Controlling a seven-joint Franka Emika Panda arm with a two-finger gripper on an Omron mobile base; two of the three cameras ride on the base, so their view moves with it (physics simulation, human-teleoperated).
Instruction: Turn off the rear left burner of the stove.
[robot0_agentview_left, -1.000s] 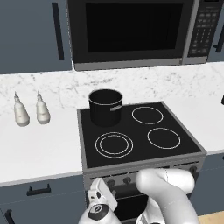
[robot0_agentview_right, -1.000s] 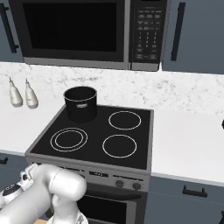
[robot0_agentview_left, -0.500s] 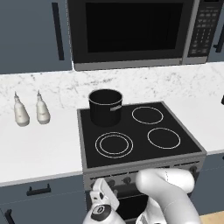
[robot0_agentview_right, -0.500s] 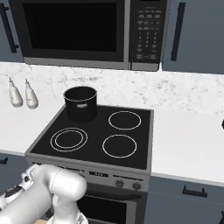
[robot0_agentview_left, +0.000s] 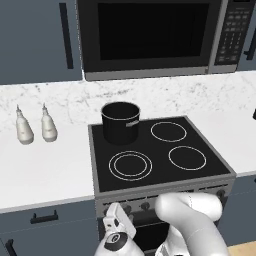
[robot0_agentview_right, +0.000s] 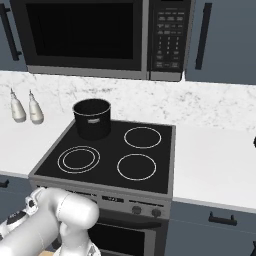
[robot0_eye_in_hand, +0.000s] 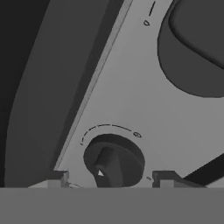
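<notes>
Two bottles (robot0_agentview_left: 33, 126) on marble counter (robot0_agentview_left: 45, 170), black stove (robot0_agentview_left: 150, 150), jaws spread around knob (robot0_eye_in_hand: 114, 162).

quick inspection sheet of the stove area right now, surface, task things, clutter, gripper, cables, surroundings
surface: white marbled counter on both sides of the stove, whose black glass top carries white rings
job's things: rear left burner sits under the black pot, its markings hidden; row of dark knobs on the grey front, one knob close up in the hand view
clutter: two white bottles on the left counter, side by side
gripper: gripper at the front panel, a fingertip on each side of that knob; contact cannot be judged
cables: nothing seen
surroundings: black microwave above the stove, blue-grey cabinets
</notes>
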